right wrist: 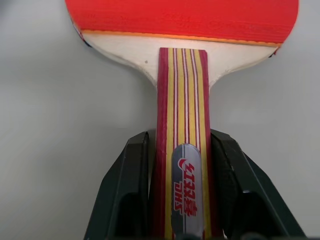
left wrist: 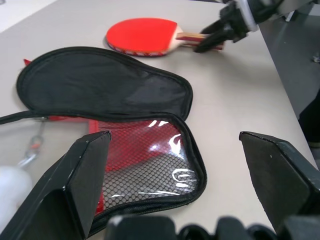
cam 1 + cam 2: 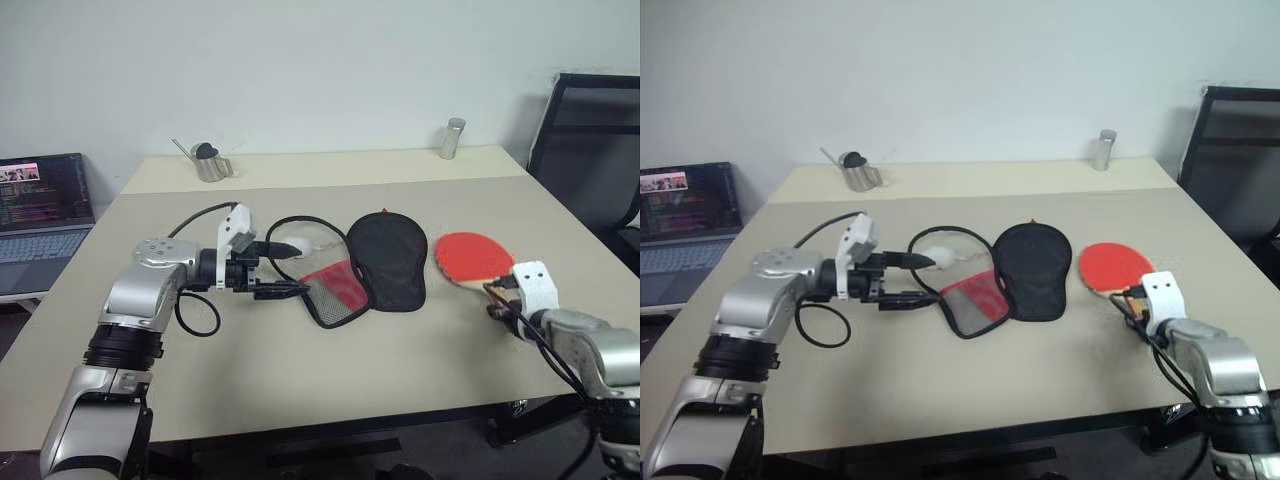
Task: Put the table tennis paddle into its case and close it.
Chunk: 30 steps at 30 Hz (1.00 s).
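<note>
From the head, the round red rubber-faced table tennis paddle [image 3: 468, 256] is lying on the beige table [image 3: 330, 370], just right of the unzipped black-and-red fabric case [image 3: 372, 268]. At the left wrist, the left gripper [image 2: 175, 190] is hovering spread wide over the case. At the right wrist, the right gripper [image 1: 182, 195] is pinching the paddle's striped handle.

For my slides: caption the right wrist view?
Right claw shut on the paddle handle, lying on the table.
</note>
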Each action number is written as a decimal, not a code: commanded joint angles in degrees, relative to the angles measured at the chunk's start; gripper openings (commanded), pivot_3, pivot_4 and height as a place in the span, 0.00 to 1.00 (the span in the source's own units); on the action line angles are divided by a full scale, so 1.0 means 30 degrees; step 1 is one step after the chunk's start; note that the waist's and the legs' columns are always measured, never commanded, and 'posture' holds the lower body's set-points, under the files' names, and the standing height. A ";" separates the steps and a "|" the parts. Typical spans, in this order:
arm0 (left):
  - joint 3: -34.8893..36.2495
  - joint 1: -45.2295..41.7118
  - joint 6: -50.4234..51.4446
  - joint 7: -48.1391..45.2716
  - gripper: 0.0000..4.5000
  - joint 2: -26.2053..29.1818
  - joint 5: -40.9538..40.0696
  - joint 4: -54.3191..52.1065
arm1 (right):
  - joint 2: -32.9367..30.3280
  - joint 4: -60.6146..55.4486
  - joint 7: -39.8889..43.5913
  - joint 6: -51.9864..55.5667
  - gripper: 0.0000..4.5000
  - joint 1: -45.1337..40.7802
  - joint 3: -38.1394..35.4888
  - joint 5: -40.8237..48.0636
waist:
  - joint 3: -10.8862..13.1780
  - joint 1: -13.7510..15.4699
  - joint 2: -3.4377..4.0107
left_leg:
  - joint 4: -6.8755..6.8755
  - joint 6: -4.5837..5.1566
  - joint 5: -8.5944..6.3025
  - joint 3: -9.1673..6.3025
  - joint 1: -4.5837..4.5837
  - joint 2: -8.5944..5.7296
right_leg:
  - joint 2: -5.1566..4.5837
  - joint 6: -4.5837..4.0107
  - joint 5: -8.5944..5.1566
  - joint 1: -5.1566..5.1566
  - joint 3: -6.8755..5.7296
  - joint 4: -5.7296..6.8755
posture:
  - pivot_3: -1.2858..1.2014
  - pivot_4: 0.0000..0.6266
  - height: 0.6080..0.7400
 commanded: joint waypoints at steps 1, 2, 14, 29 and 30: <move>-0.0071 -0.0342 -0.0214 -0.0349 1.00 -0.0185 -0.0185 -0.0466 | -0.0401 -0.2253 0.1257 0.1716 0.30 0.0826 -0.0128 0.1157 | -0.0005 -0.0004 -0.0009 | 0.0002 -0.0001 0.0000 0.0011 0.0004 0.0004 | 0.0000 0.0000 0.0001 0.0001 -0.0001 -0.0003 | 0.52 0.24 1.00; -0.0099 -0.0354 -0.0203 -0.0410 1.00 -0.0233 -0.0199 -0.0477 | -0.0446 -0.2401 0.1304 0.1916 0.30 0.0971 -0.0256 0.1150 | -0.0005 -0.0003 -0.0009 | 0.0002 -0.0001 -0.0001 0.0019 0.0009 0.0002 | 0.0000 0.0001 0.0001 0.0002 -0.0001 -0.0004 | 0.52 0.24 1.00; -0.0456 -0.0503 -0.0397 -0.0590 1.00 -0.0755 -0.0020 -0.0223 | -0.0325 -0.2458 0.1740 0.3216 0.37 0.1419 -0.1538 0.1273 | -0.0012 0.0339 -0.0021 | -0.0001 -0.0001 -0.0002 0.0019 -0.0006 -0.0016 | -0.0012 0.0002 0.0001 0.0005 -0.0008 -0.0034 | 0.52 0.24 1.00; -0.0120 -0.0224 -0.0045 -0.0385 1.00 -0.0223 -0.0075 -0.0795 | 0.0687 0.2709 0.1341 0.0661 0.62 -0.2338 -0.0187 -0.0312 | -0.0056 0.0034 -0.0095 | 0.0030 -0.0001 0.0000 0.0057 0.0049 -0.0004 | -0.0009 -0.0002 0.0038 0.0039 0.0003 -0.0014 | 0.52 0.24 1.00; -0.0104 -0.0227 -0.0016 -0.0373 1.00 -0.0179 -0.0079 -0.0844 | 0.0653 0.3114 0.1408 0.0387 0.62 -0.2490 -0.0100 -0.0423 | -0.0057 0.0035 -0.0095 | 0.0029 -0.0001 -0.0001 0.0065 0.0048 -0.0006 | -0.0010 -0.0001 0.0039 0.0038 0.0006 -0.0017 | 0.52 0.24 1.00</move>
